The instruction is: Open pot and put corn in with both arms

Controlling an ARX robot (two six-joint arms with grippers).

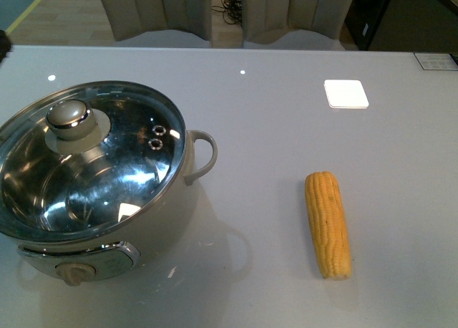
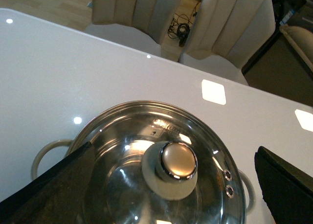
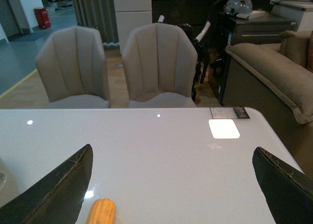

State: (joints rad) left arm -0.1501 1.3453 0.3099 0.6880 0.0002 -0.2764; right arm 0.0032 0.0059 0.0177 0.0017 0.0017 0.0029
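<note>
1. The left gripper, jaws spread wide, was still moving toward the closed pot on the table's left side.
2. The corn lay to the right, well apart from the pot, its long axis pointing nearly straight away from the robot.
3. The right gripper, likewise spread and empty, was nearer the corn.
</note>
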